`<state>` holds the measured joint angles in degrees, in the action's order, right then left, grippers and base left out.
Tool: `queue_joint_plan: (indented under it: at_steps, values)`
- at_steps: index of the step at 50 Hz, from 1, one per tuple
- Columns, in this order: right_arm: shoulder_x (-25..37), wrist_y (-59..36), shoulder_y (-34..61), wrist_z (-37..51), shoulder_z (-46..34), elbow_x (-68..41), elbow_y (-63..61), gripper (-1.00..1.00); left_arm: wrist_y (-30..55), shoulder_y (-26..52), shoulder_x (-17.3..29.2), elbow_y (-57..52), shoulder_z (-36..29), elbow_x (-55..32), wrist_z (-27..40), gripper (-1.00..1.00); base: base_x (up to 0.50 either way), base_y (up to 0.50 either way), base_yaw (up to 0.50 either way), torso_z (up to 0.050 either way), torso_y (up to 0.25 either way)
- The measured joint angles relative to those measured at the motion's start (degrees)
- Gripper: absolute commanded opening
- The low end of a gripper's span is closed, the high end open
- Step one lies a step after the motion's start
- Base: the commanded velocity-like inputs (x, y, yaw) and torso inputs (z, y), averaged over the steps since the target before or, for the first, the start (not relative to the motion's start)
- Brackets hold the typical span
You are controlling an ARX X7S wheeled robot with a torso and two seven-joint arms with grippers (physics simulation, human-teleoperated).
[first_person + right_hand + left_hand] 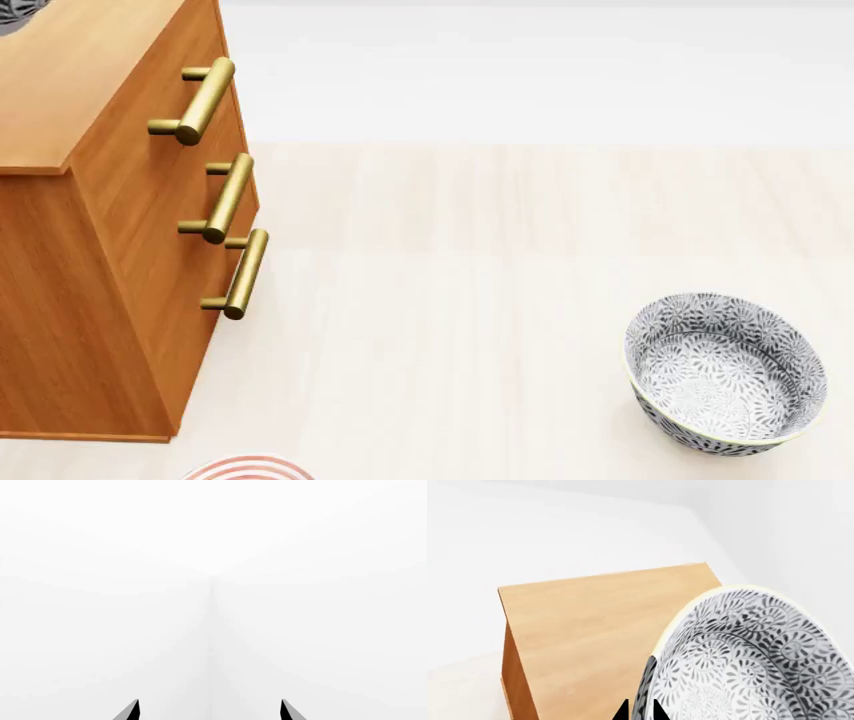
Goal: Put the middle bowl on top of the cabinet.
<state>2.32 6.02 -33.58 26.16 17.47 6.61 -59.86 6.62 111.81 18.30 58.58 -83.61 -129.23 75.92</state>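
My left gripper (639,711) is shut on the rim of the middle bowl (747,660), a deep bowl with a grey-and-white floral pattern and a pale edge. One dark fingertip sits on each side of the wall. The bowl hangs tilted over the flat orange-brown top of the cabinet (587,630). In the head view the cabinet (80,80) fills the left side, with three brass handles (200,100) on its front. A sliver of the patterned bowl (14,12) shows at the corner above its top. My right gripper (209,703) is open and faces bare white walls.
Another floral bowl (727,375) stands on the pale tabletop at the head view's lower right. The edge of a white plate with red rings (247,468) shows at the bottom, near the cabinet's front corner. White walls stand behind the cabinet.
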Motion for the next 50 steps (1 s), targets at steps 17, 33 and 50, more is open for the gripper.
queue_joint_plan:
  at_steps: [17,33,50]
  values:
    - [-0.85,0.24,0.23,-0.79,-0.01,0.77,-0.05,1.00,-0.32,-2.30,-1.17,6.93,-0.49,0.20,-0.94,-1.00,0.00,0.00,0.00,0.000,0.000]
    - [-1.21,0.55,0.16,-0.99,-0.02,1.17,-0.07,1.00,-1.17,-6.13,-2.60,12.29,1.16,-1.39,-4.46,-1.00,0.00,0.00,0.00,0.000,0.001]
    - [-1.51,1.76,-0.79,-1.12,0.57,0.93,-0.05,1.00,-1.38,-7.46,-3.90,15.33,-0.26,0.59,-6.43,1.00,0.00,0.00,0.00,0.000,0.000]
